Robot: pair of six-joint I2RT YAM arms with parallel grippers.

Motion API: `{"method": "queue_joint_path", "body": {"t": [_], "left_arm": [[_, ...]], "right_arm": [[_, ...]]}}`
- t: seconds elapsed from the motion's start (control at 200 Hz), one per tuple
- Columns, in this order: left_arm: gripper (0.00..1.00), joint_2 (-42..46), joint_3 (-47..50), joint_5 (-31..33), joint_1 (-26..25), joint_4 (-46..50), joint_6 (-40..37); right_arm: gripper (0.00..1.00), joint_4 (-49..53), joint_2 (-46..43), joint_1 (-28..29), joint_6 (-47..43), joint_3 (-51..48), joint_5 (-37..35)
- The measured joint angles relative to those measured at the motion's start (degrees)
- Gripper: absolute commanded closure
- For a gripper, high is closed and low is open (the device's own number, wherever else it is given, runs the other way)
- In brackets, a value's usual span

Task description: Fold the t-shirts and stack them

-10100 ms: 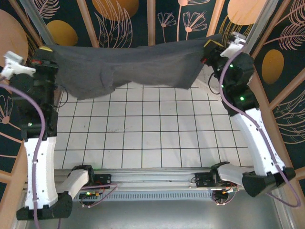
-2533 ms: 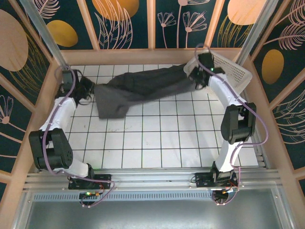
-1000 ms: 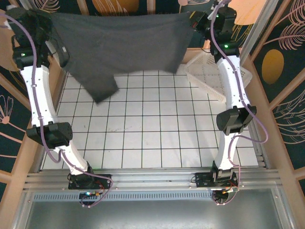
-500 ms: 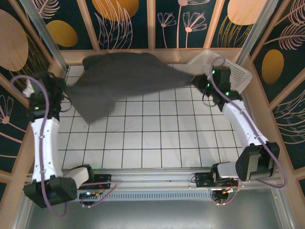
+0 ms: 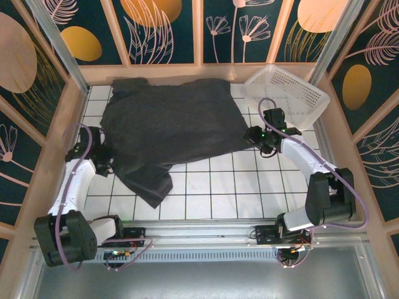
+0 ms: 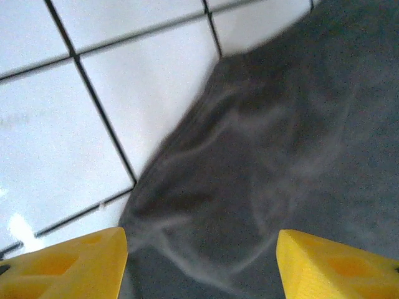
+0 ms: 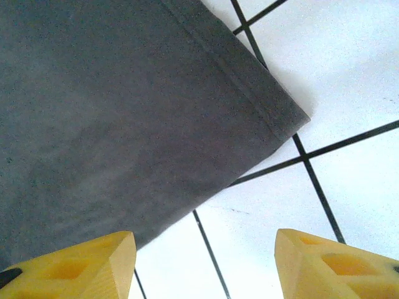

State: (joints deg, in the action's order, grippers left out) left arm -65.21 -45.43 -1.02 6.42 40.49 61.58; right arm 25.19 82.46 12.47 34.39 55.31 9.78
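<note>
A dark charcoal t-shirt [image 5: 168,128] lies spread flat on the white tiled floor, its far edge against the back wall and one sleeve reaching toward the near left. My left gripper [image 5: 105,163] sits low at the shirt's left edge, open, with rumpled cloth [image 6: 262,162] lying between and below its yellow fingertips [image 6: 68,265]. My right gripper [image 5: 251,138] rests at the shirt's right hem corner [image 7: 274,118], open over bare tile, the hem just ahead of its fingertips [image 7: 330,265].
A white mesh basket [image 5: 287,93] stands tilted at the back right corner, just behind my right arm. Wooden walls ring the tiled floor [image 5: 249,187]. A metal rail [image 5: 206,233] runs along the near edge.
The shirt, held stretched in the air between both grippers, has come down and now lies flat on the tiles. Both grippers have let go and dropped low beside its edges.
</note>
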Motion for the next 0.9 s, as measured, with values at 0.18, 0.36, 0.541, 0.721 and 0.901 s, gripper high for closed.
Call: {"method": "queue_joint_path", "body": {"t": [0.18,0.36,0.541,0.721,0.901], "left_arm": [[0.47,-0.7,7.8,-5.5,-15.9,3.8,-0.1],[0.50,-6.4,8.4,-7.5,-30.2,6.5,-5.0],[0.48,-8.2,8.9,-7.3,-43.7,7.8,-5.2],[0.48,-8.5,11.3,-5.9,-45.2,6.3,-2.8],[0.69,-13.7,8.5,-4.3,-45.4,4.3,-1.8]], "right_arm": [[0.41,0.8,0.0,1.6,-1.5,0.0,-1.2],[0.41,0.8,0.4,2.4,-2.6,0.0,-1.4],[0.41,0.7,2.1,2.4,-2.6,0.1,-1.4],[0.42,0.7,2.3,2.4,-2.8,0.3,-1.4],[0.42,0.7,2.3,2.4,-3.0,0.2,-1.4]]}}
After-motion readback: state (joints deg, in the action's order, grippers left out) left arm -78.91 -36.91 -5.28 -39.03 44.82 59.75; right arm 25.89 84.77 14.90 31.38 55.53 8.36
